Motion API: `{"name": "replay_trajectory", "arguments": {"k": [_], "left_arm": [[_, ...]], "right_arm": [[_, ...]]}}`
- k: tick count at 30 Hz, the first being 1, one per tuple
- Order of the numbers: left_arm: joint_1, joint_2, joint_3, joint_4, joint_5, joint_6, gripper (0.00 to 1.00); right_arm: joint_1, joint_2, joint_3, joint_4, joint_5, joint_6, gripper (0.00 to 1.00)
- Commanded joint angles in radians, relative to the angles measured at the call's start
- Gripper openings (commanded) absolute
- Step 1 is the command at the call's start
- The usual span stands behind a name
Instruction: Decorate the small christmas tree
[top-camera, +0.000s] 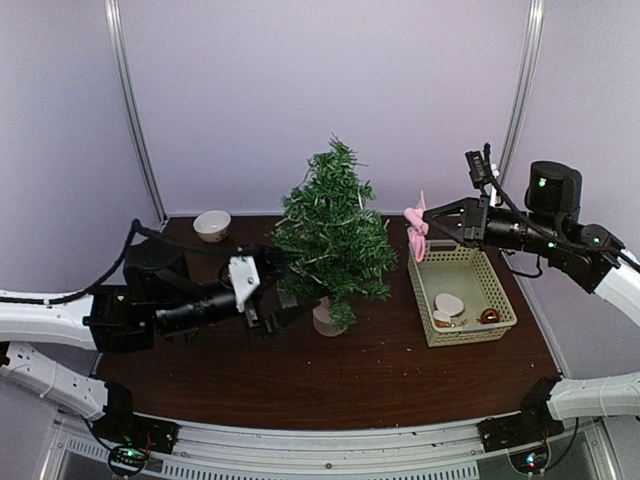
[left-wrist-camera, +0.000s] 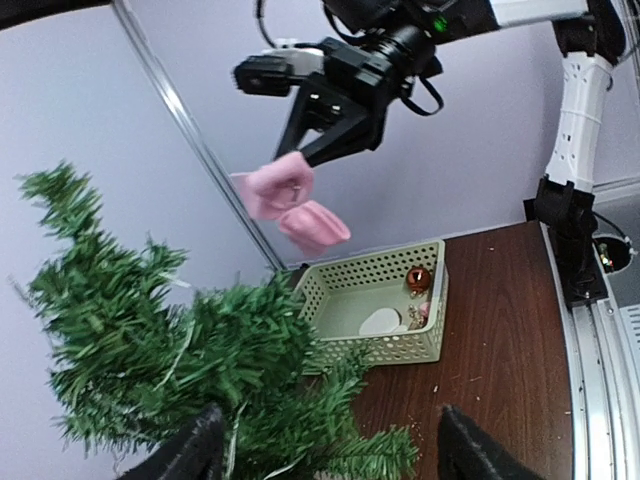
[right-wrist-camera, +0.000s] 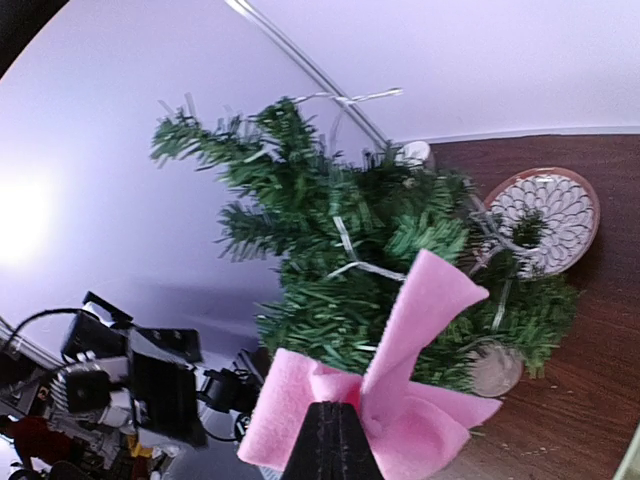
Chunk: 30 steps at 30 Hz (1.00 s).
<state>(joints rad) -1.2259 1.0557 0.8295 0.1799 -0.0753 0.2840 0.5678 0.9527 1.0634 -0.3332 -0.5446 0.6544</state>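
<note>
The small christmas tree (top-camera: 333, 238) stands mid-table on its pale beige base (top-camera: 326, 320); it also shows in the left wrist view (left-wrist-camera: 170, 370) and the right wrist view (right-wrist-camera: 350, 270). My right gripper (top-camera: 428, 216) is shut on a pink felt bow (top-camera: 416, 232), held in the air just right of the tree, above the basket's near-left corner; the bow fills the right wrist view (right-wrist-camera: 385, 385) and shows in the left wrist view (left-wrist-camera: 290, 205). My left gripper (top-camera: 285, 288) is open around the tree's lower left branches, its fingers (left-wrist-camera: 190, 450) either side of the greenery.
A pale green perforated basket (top-camera: 497, 291) sits right of the tree holding a white disc (top-camera: 449, 303), a copper bauble (top-camera: 489, 316) and small trinkets. A small white bowl (top-camera: 211, 225) stands at the back left. A round dish with a white petal pattern lies left of the tree.
</note>
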Motion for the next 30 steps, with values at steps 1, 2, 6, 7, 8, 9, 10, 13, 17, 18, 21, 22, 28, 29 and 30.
{"name": "replay_trajectory", "arguments": {"k": [1, 2, 6, 7, 8, 9, 10, 13, 17, 18, 21, 22, 28, 29, 30], "left_arm": [[-0.133, 0.153, 0.029, 0.309, -0.212, 0.2, 0.79], [-0.167, 0.194, 0.039, 0.358, -0.237, 0.228, 0.81], [-0.228, 0.325, 0.073, 0.518, -0.295, 0.355, 0.8], [-0.235, 0.348, 0.084, 0.542, -0.306, 0.375, 0.79], [-0.242, 0.37, 0.096, 0.563, -0.318, 0.395, 0.78], [-0.246, 0.389, 0.105, 0.588, -0.33, 0.415, 0.76], [-0.251, 0.404, 0.112, 0.613, -0.347, 0.433, 0.75], [-0.256, 0.434, 0.124, 0.682, -0.388, 0.485, 0.67], [-0.256, 0.466, 0.131, 0.757, -0.454, 0.539, 0.6], [-0.257, 0.474, 0.131, 0.78, -0.468, 0.553, 0.58], [-0.257, 0.499, 0.141, 0.842, -0.521, 0.589, 0.52], [-0.257, 0.509, 0.144, 0.874, -0.538, 0.603, 0.51], [-0.256, 0.573, 0.179, 1.015, -0.628, 0.681, 0.43], [-0.257, 0.583, 0.184, 1.044, -0.641, 0.697, 0.41], [-0.257, 0.591, 0.188, 1.072, -0.653, 0.712, 0.39]], "right_arm": [[0.157, -0.001, -0.01, 0.176, 0.158, 0.148, 0.0], [0.192, 0.002, -0.008, 0.19, 0.178, 0.152, 0.0], [0.304, 0.028, 0.004, 0.236, 0.232, 0.166, 0.0], [0.325, 0.037, 0.004, 0.253, 0.239, 0.173, 0.0], [0.346, 0.046, 0.002, 0.272, 0.248, 0.181, 0.0], [0.365, 0.055, -0.001, 0.29, 0.262, 0.187, 0.0], [0.384, 0.063, -0.003, 0.304, 0.277, 0.193, 0.0], [0.43, 0.089, -0.008, 0.344, 0.303, 0.199, 0.0], [0.458, 0.11, -0.007, 0.4, 0.316, 0.215, 0.0], [0.463, 0.113, -0.009, 0.414, 0.319, 0.221, 0.0], [0.479, 0.119, -0.016, 0.45, 0.331, 0.236, 0.0], [0.485, 0.121, -0.015, 0.454, 0.335, 0.236, 0.0], [0.51, 0.128, -0.006, 0.463, 0.349, 0.226, 0.0], [0.513, 0.129, -0.006, 0.465, 0.351, 0.226, 0.0], [0.514, 0.129, -0.008, 0.465, 0.35, 0.227, 0.0]]}}
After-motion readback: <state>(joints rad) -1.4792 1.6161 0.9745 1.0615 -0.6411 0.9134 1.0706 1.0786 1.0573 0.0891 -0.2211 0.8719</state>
